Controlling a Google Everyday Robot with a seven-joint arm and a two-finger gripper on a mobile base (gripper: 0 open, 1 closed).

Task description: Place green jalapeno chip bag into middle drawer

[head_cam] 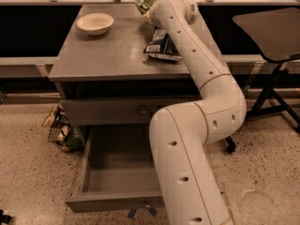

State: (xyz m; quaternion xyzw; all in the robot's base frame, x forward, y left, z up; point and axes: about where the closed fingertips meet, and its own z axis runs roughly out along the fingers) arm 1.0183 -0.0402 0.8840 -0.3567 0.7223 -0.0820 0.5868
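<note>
The green jalapeno chip bag point(142, 2) lies at the back edge of the grey cabinet top point(108, 55), partly hidden by my arm. My gripper point(148, 15) is at the far end of the arm, right beside the bag and mostly hidden behind the wrist. The middle drawer point(112, 202) is pulled out wide below, its deep box empty, with blue tape bits at the lower edge of its front. My arm's thick lower link covers the drawer's right part.
A dark blue-and-white chip bag point(161, 46) lies on the cabinet top under the arm. A white bowl point(95, 22) sits back left. The upper drawer front point(117, 111) is closed. A wire basket of bags point(60, 131) stands on the floor left; a black chair point(272, 36) stands right.
</note>
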